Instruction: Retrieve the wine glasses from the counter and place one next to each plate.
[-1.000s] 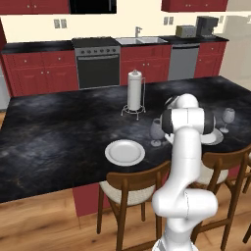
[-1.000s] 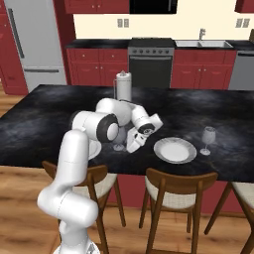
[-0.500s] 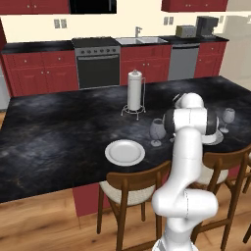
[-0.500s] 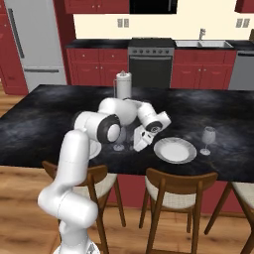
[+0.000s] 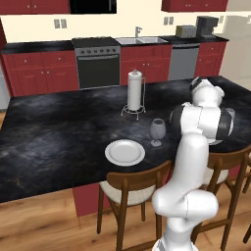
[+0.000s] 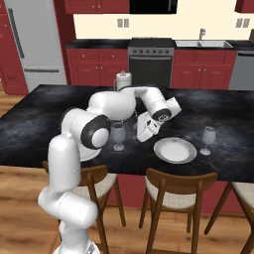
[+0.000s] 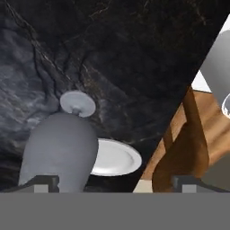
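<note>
One grey-blue wine glass [image 5: 157,131] stands upright on the black island top, just right of a white plate [image 5: 125,152]. In the hand view this wine glass [image 7: 60,152] looms near the left fingertip [image 7: 42,183], with the same plate [image 7: 114,157] behind it. My gripper [image 6: 140,133] hovers open a little to the right of that glass [image 6: 117,135], touching nothing. A second plate [image 6: 174,150] lies further right, with the second wine glass [image 6: 208,136] standing beside it. My arm's elbow hides most of the first plate in the right base view.
A tall paper-towel roll [image 5: 134,90] stands on the island behind the glass. Wooden chairs [image 6: 176,191] line the island's near edge. The far counter [image 5: 142,41] with sink and stove [image 5: 98,63] runs along the back wall.
The hand has drawn back from the wine glass toward the second plate and turned. The glass stays standing by the first plate.
</note>
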